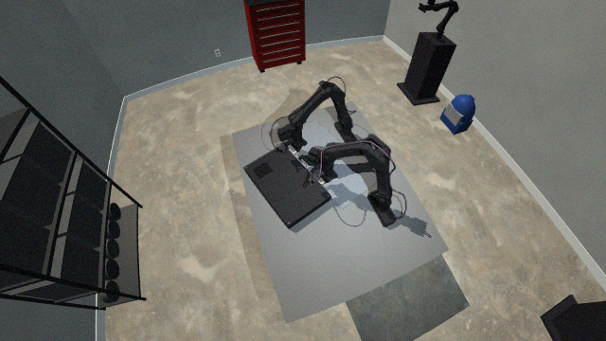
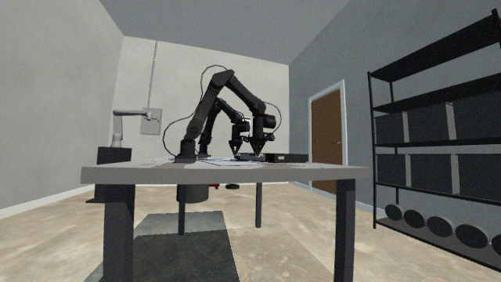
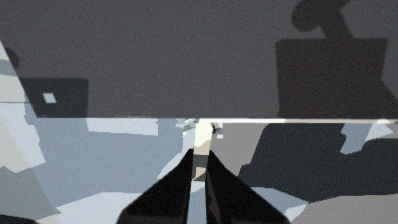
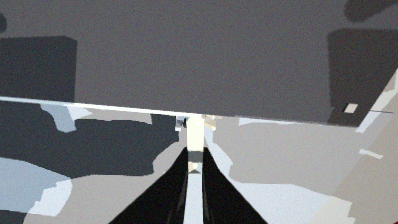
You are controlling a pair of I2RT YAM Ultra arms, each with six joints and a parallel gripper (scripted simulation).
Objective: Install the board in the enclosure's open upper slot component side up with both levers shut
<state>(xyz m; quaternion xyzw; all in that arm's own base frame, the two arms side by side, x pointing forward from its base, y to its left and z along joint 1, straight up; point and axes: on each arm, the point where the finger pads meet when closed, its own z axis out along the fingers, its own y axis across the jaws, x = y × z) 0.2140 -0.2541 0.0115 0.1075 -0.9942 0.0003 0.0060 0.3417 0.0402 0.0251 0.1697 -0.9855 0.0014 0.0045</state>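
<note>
The flat black enclosure (image 1: 284,187) (image 2: 286,157) (image 3: 175,60) (image 4: 200,55) lies on the grey bench (image 1: 341,256) (image 2: 219,172). The board's pale panel edge (image 3: 310,120) (image 4: 100,106) runs along the enclosure's front; the rest of the board is hidden inside. My left gripper (image 1: 314,182) (image 2: 258,153) (image 3: 199,155) is shut on a cream lever (image 3: 202,137) near one end of the panel. My right gripper (image 1: 290,151) (image 2: 235,153) (image 4: 195,153) is shut on the other cream lever (image 4: 195,132). Each lever points straight out from the panel.
Patches of light and shadows of the arms and their cables (image 1: 350,220) fall on the bench by the arm bases. A black shelf rack (image 2: 430,157), a red tool cabinet (image 1: 276,30) and a pedestal with another arm (image 1: 428,62) stand on the floor away from the bench.
</note>
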